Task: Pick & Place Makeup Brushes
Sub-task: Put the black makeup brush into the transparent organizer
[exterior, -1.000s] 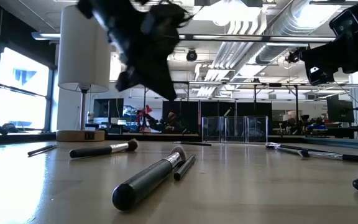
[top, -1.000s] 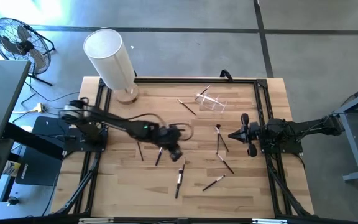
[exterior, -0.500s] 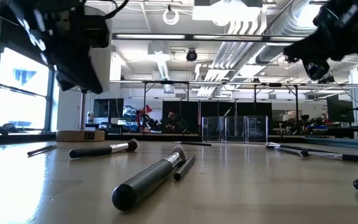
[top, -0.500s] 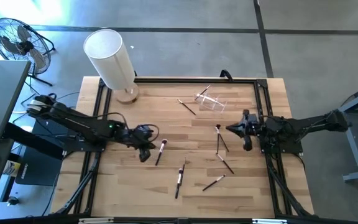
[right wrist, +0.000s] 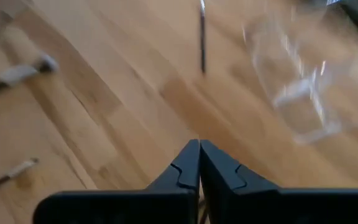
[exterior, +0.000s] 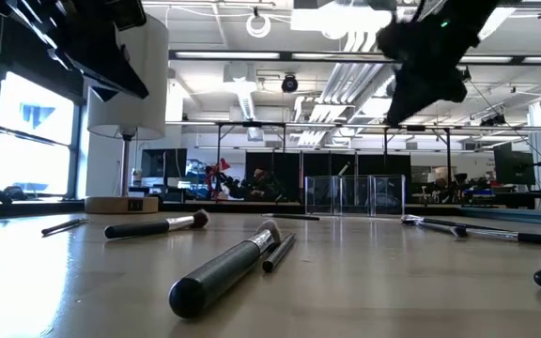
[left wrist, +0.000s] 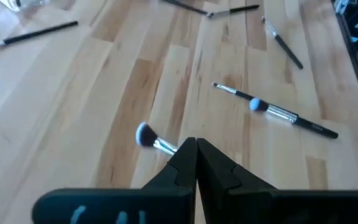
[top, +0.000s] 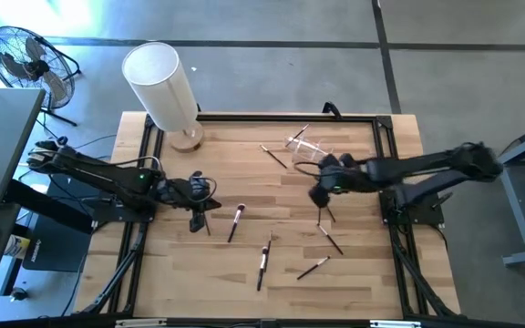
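Note:
Several makeup brushes lie flat on the wooden table: one (top: 236,221) and another (top: 205,221) near my left gripper, two (top: 263,259) (top: 313,267) toward the near edge, crossed ones (top: 323,206) under my right gripper, and one (top: 274,157) farther back. My left gripper (top: 199,206) is shut and empty above the table's left part. In its wrist view (left wrist: 196,149) a pale-tipped brush (left wrist: 146,135) lies just ahead. My right gripper (top: 319,192) is shut and empty above the table's middle right, and also shows in its wrist view (right wrist: 199,149). In the low view both hang well above the table.
A clear acrylic holder (top: 310,148) lies on the table at the far middle, close beyond my right gripper. A white-shaded lamp (top: 162,84) stands at the far left corner. A black frame (top: 244,117) runs round the table's edges.
My left gripper has drawn back from the table's middle toward its left edge, staying shut and empty. My right gripper has swung out from the right edge toward the table's middle, over the crossed brushes near the clear holder. No brush has moved.

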Controlling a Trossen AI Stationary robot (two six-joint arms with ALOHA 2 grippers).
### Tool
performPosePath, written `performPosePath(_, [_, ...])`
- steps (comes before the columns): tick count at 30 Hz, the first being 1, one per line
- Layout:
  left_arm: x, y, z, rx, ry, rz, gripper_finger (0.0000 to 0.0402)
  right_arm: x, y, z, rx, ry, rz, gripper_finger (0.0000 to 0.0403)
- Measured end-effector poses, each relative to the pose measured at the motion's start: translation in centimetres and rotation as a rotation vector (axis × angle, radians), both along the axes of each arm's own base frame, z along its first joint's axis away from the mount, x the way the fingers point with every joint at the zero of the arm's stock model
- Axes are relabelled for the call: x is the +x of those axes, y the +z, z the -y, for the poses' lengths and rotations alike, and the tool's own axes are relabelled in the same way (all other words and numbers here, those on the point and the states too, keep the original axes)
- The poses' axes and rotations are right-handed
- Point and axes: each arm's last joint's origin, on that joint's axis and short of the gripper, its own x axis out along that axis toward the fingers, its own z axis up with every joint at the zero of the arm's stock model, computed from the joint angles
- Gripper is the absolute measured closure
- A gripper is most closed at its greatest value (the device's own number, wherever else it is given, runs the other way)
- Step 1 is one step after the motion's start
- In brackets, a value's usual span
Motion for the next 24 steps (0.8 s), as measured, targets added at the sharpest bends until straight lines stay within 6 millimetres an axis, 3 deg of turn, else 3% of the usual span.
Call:
performPosePath(4, [-0.5, 0.2, -0.1, 0.018, -0.008, -0.004, 0.0401, 2.5, -1.6, 1.1, 0.103, -0.088, -0.174, 0.0373])
performPosePath(10, [-0.6, 0.2, -0.1, 0.017, -0.01, -0.009, 0.0401, 4.6, -4.5, 2.6, 0.229, -0.162, -0.307, 0.0337])
performPosePath(17, [-0.6, 0.2, -0.1, 0.012, -0.018, -0.011, 0.0401, 4.6, -7.3, 3.7, 0.261, -0.208, -0.418, 0.0316])
performPosePath(24, [-0.6, 0.2, -0.1, 0.013, -0.018, -0.013, 0.0401, 4.7, -8.2, 4.5, 0.249, -0.221, -0.443, 0.0316])
